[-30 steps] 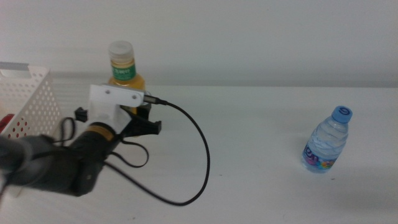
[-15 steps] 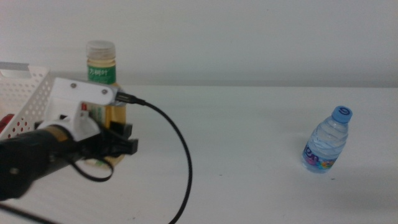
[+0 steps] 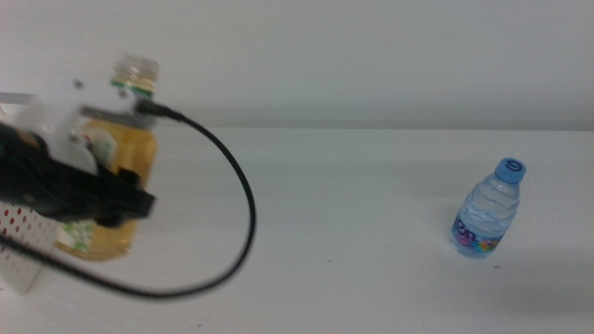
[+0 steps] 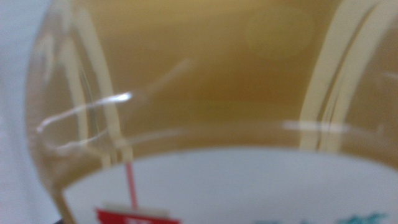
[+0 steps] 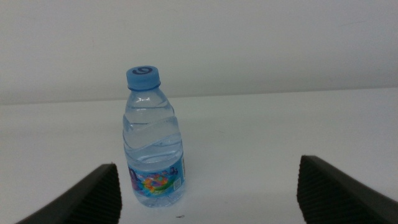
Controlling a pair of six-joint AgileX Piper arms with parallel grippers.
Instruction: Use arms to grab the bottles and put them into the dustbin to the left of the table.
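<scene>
The left hand (image 3: 111, 199) sits at the 9 o'clock side of the middle view, a dark blurry shape pinching the yellow-drink bottle (image 3: 116, 181). The bottle is held up in the air and leans a little. It is full of golden drink, with a green band under its pale cap and a white label low down (the left wrist view shows only the golden drink (image 4: 205, 68) and the white label up very close). A black cable (image 3: 243, 199) loops out from the arm toward 3 o'clock. Just behind the hand, at the far 9 o'clock edge, a bit of the white dustbin (image 3: 14, 227) with small holes peeks out.

The right hand (image 5: 208, 193) is spread wide, its two dark tips well apart above the counter (image 3: 353, 223). Between them, nearer one tip, the small water bottle (image 5: 151, 140) stands upright with a blue cap and a bright label. In the middle view it stands at 3 o'clock (image 3: 487, 209).
</scene>
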